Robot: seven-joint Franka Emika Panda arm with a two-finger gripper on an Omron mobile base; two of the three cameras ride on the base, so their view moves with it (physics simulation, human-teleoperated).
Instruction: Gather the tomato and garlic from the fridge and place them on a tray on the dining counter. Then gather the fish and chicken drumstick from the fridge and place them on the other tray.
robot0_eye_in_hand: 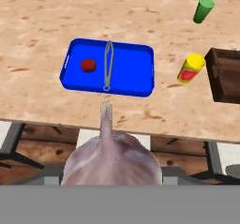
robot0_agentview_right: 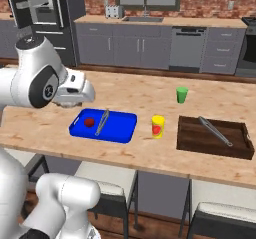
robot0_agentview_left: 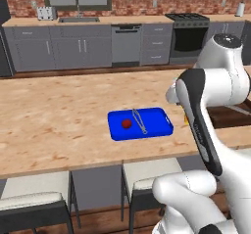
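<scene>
Already small red round tomato (robot0_eye_in_hand: 88,65) lies in flat blue plastic tray (robot0_eye_in_hand: 140,73), left of metal tongs (robot0_eye_in_hand: 108,64). Gripper (robot0_eye_in_hand: 112,169) jaws clamp pale purple garlic bulb (robot0_eye_in_hand: 112,160), held off wooden dining counter's (robot0_eye_in_hand: 56,17) near edge, stem toward tray, presumably for placing beside tomato.

On the worktop (robot0_eye_in_hand: 56,26) ahead of the hand sits the tray (robot0_eye_in_hand: 131,70), tomato (robot0_eye_in_hand: 88,65) and tongs (robot0_eye_in_hand: 108,64) on it; bottle (robot0_eye_in_hand: 191,68) and second tray (robot0_eye_in_hand: 227,75) lie right.
</scene>
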